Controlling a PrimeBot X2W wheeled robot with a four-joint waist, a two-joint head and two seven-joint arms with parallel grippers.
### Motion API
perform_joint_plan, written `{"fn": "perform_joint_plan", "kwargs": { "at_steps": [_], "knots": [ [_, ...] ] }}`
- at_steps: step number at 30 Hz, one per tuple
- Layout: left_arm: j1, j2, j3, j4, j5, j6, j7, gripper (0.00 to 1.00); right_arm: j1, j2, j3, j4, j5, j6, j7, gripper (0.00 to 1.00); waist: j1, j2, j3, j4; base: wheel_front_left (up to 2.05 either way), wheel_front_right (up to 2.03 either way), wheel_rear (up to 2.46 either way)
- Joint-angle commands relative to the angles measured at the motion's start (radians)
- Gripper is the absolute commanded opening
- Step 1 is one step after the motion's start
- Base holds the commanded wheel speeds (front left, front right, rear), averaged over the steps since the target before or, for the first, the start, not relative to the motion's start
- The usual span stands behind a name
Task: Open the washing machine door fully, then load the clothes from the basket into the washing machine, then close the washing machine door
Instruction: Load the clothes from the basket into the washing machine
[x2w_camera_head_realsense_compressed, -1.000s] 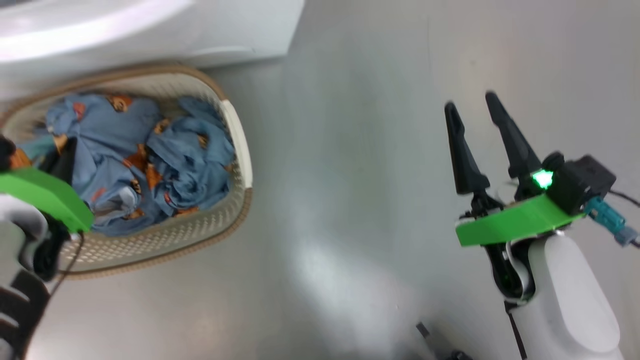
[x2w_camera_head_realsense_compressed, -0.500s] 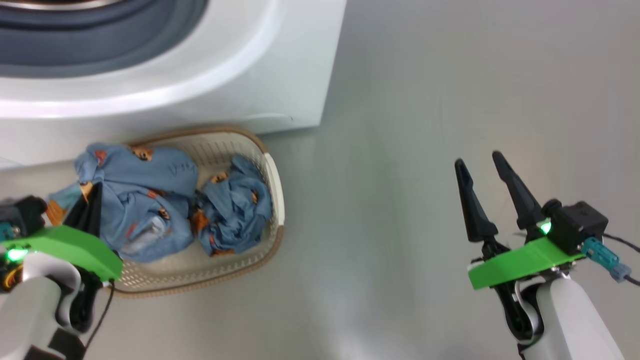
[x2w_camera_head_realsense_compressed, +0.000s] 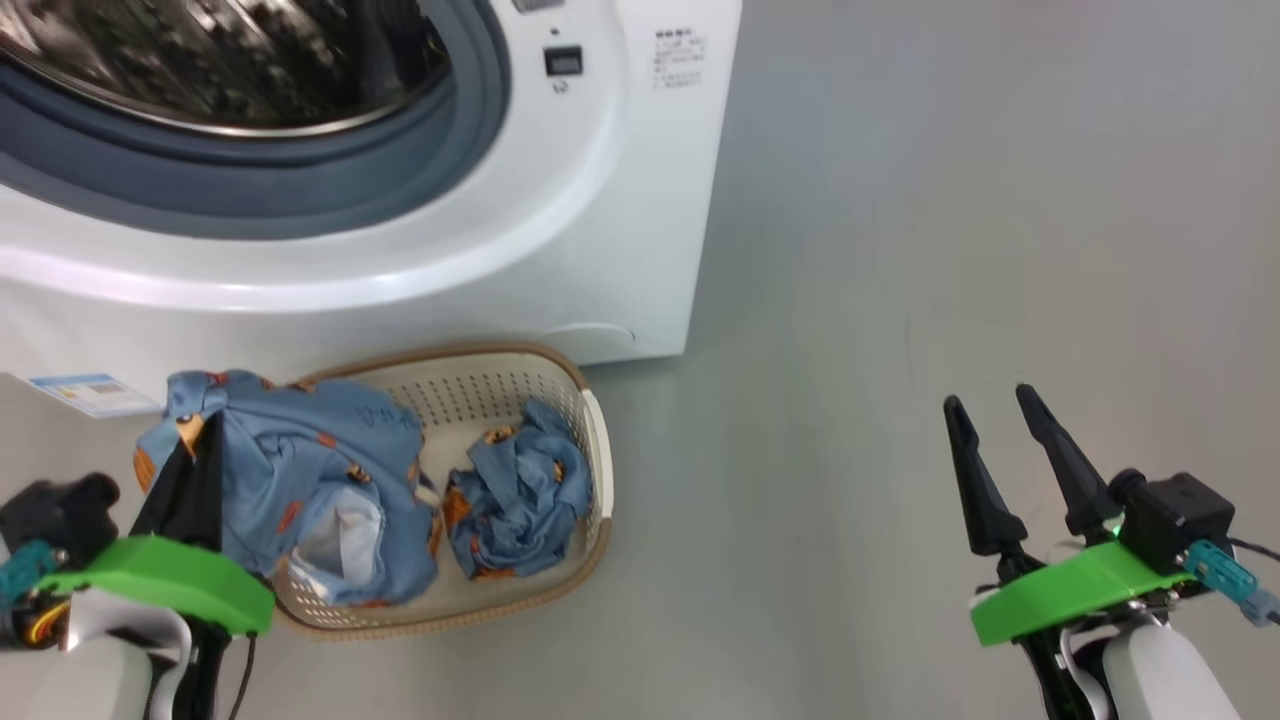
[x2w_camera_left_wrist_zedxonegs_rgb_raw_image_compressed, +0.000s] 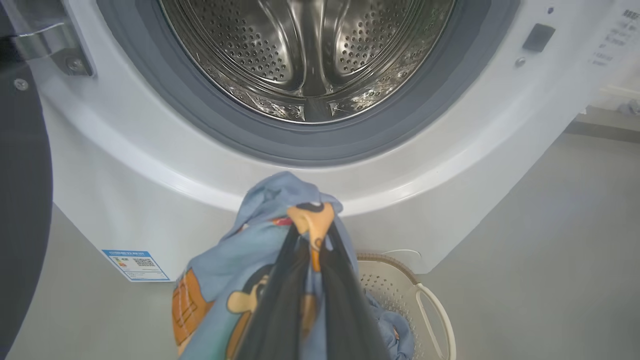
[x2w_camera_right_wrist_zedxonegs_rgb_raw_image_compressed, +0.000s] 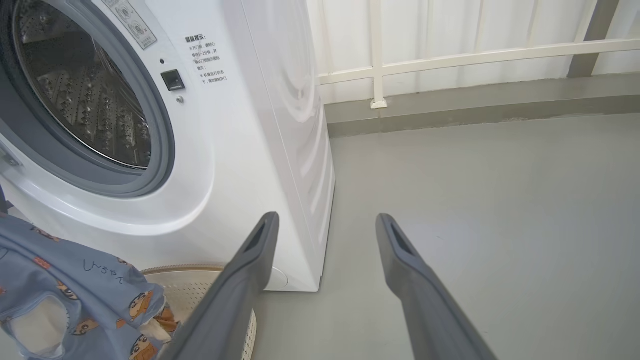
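Clothes (x2w_camera_head_realsense_compressed: 515, 500) not yet loaded: door (x2w_camera_left_wrist_zedxonegs_rgb_raw_image_compressed: 20, 200) open, left gripper (x2w_camera_left_wrist_zedxonegs_rgb_raw_image_compressed: 311, 250) clamps one bundle (x2w_camera_head_realsense_compressed: 300, 470) beneath drum's 6 o'clock, other lies in basket (x2w_camera_head_realsense_compressed: 598, 440), right gripper (x2w_camera_head_realsense_compressed: 990, 408) gapes empty.

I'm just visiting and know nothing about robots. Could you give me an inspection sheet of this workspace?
Surface: grey floor, bare.
Job's things: washing machine with door open, drum looks empty; one blue bundle in the basket, a lifted bundle above its left end.
Clutter: nothing seen.
Grippers: left gripper shut on the lifted bundle; right gripper open, empty, over the floor.
Cables: black cable by the left wrist; teal plug at the right wrist.
Surroundings: white railing and a low kerb beside the machine.
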Motion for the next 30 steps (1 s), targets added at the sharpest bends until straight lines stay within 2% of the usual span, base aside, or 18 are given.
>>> {"fn": "perform_joint_plan", "kwargs": {
  "at_steps": [1,10,18,26,30],
  "knots": [
    [0.015,0.028,0.057,-0.046,0.025,-0.001,-0.014,0.0,0.021,-0.008,0.014,-0.022,0.006,0.002,-0.005,1.0,0.0,0.0,-0.043,0.022,0.0,0.0,0.0],
    [0.167,-0.026,0.165,-0.199,0.122,-0.001,-0.014,0.0,0.082,-0.026,-0.012,-0.028,0.013,0.002,-0.005,1.0,0.0,0.0,-0.104,0.044,0.0,0.0,0.0],
    [0.289,-0.104,0.252,-0.321,0.195,-0.001,-0.014,0.0,0.115,-0.03,-0.032,-0.039,0.014,0.002,-0.005,1.0,0.0,0.0,-0.121,0.048,0.0,0.0,0.0],
    [0.302,-0.14,0.27,-0.357,0.211,-0.001,-0.014,0.0,0.113,-0.026,-0.045,-0.05,0.011,0.002,-0.005,1.0,0.0,0.0,-0.099,0.049,0.0,0.0,0.0],
    [0.262,-0.133,0.261,-0.351,0.206,-0.001,-0.014,0.0,0.099,-0.018,-0.047,-0.057,0.007,0.002,-0.005,1.0,0.0,0.0,-0.068,0.043,0.0,0.0,0.0]
  ]
}}
